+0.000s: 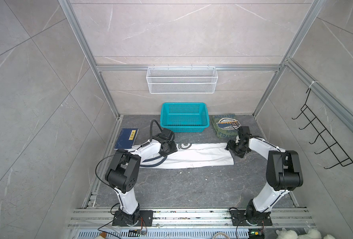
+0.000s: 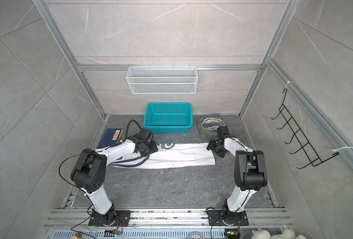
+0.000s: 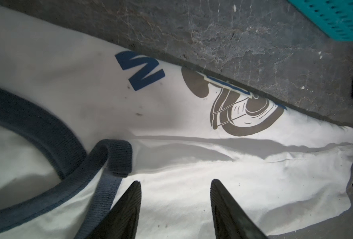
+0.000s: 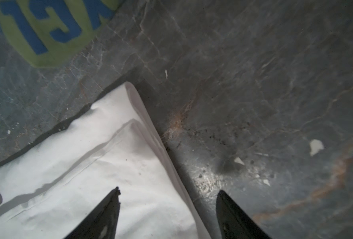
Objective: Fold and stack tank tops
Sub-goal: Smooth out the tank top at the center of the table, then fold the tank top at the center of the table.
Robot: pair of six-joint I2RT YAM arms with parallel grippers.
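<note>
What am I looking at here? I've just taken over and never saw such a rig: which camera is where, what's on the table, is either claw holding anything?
Two robot arms stand at the near edge of a dark table. Both top views look down on everything; the other two pictures come from cameras on the arms' wrists. On the table lie a white tank top, stretched between the arms, a folded olive tank top, a teal basket and a blue book. The left claw is open over the white top's dark trim end; the right claw is open over its other end. Neither holds anything.
</note>
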